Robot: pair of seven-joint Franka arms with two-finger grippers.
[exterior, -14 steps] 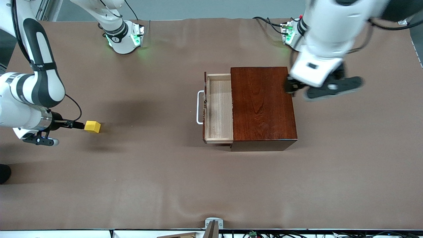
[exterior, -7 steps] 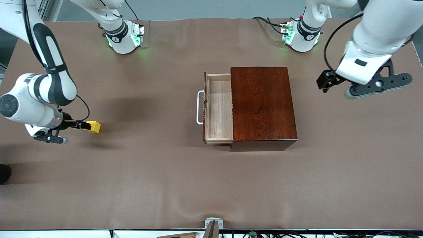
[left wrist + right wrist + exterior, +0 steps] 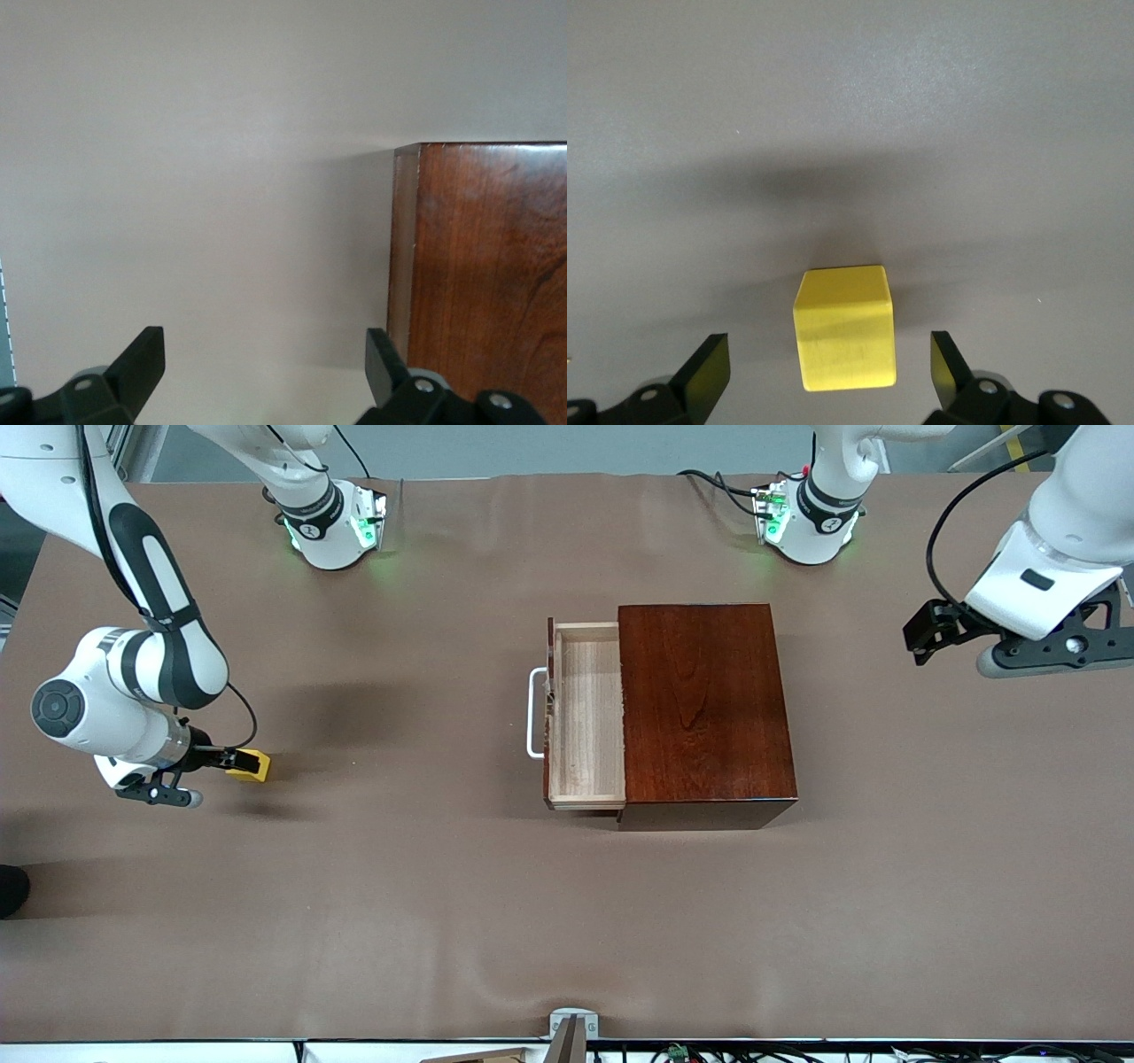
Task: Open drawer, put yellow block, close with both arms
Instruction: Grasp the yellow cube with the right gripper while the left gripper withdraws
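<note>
While the drawer (image 3: 585,716) stands pulled out of the dark wooden box (image 3: 704,713), its pale tray shows bare, and its white handle (image 3: 535,713) points toward the right arm's end of the table; seen from the box in the front view, the yellow block (image 3: 251,765) lies at about nine o'clock, well apart from the handle, with a broad stretch of brown table cover (image 3: 567,921) between them; the right gripper (image 3: 830,367) sits low at the block, fingers spread wide, one on each side of the cube and neither touching its faces; the left gripper (image 3: 266,363) hangs over bare cover at about three o'clock from the box, clear of the box's edge, its fingers (image 3: 142,361) likewise spread wide and holding nothing.
</note>
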